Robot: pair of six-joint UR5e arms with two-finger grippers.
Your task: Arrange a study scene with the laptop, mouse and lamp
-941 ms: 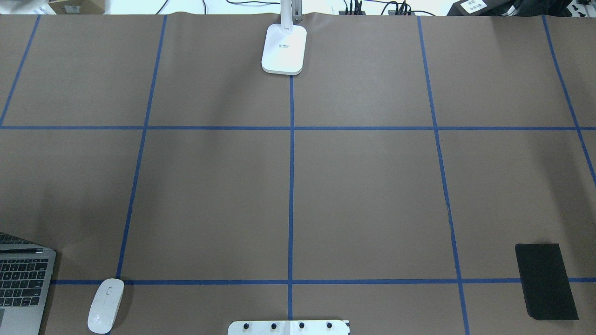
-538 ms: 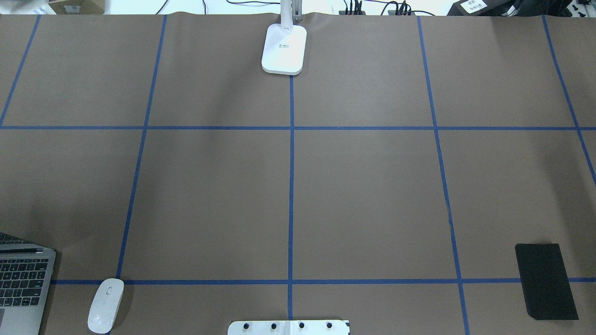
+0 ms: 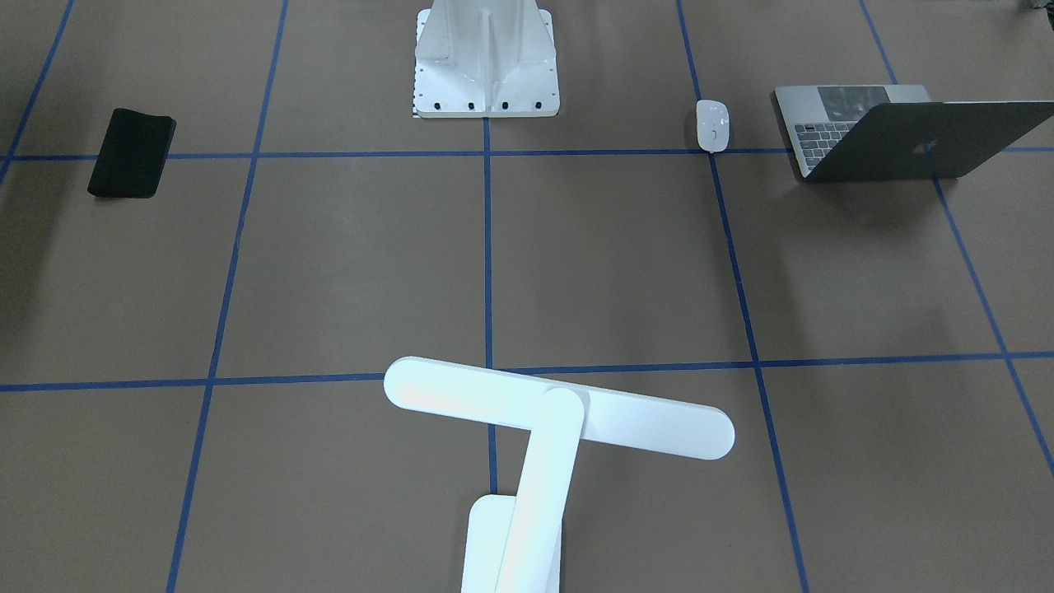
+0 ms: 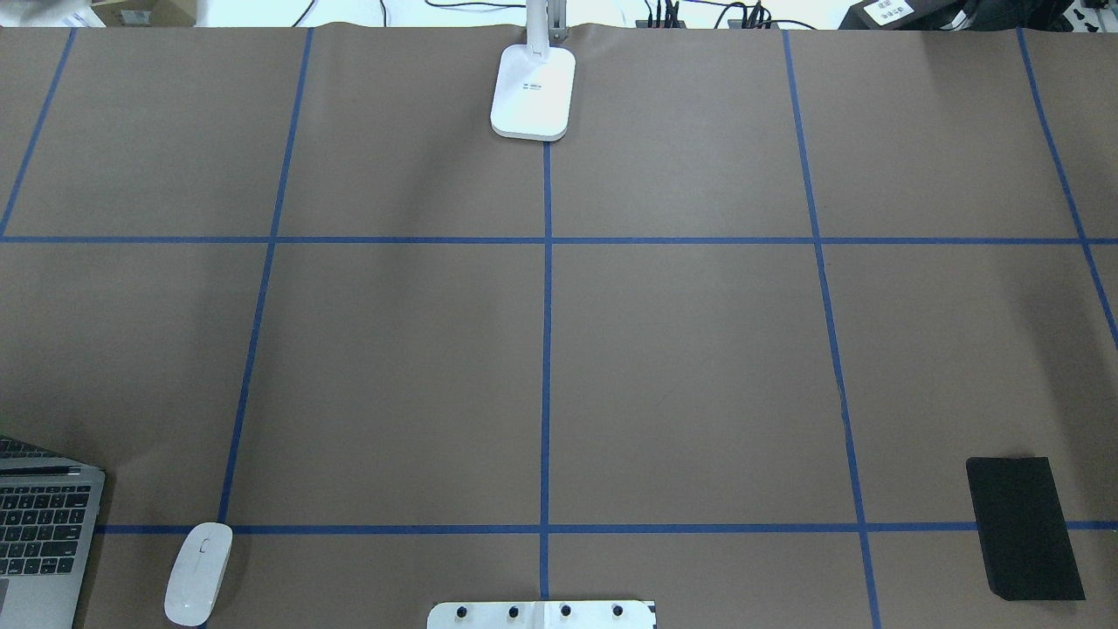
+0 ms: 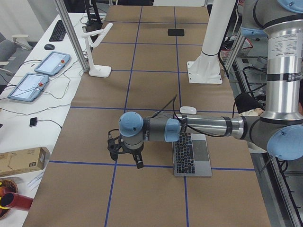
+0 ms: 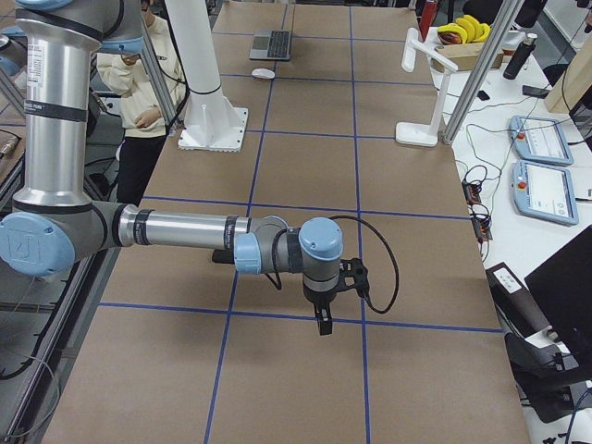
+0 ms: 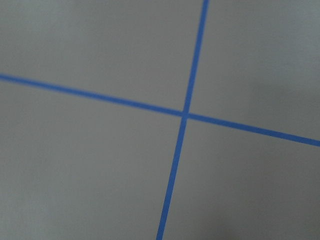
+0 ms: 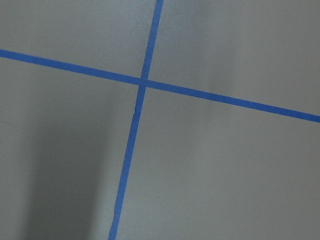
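We see a brown paper-covered worktop (image 4: 699,349) gridded with blue tape (image 4: 546,349). The thin space-grey metal laptop (image 3: 897,142) stands open at the robot-side edge on its left, with an apple logo on the lid. The small glossy white oval mouse (image 3: 712,125) lies just beside it. The white T-shaped desk lamp (image 3: 560,409) stands mid-way along the far edge; the print on its base is unreadable. The left fingers (image 5: 139,164) and right fingers (image 6: 322,324) hover over tape crossings. We cannot tell whether either pair is apart or together.

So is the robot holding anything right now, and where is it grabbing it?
Nothing, it seems. The laptop, mouse and lamp all sit on the table, away from the left gripper and right gripper.
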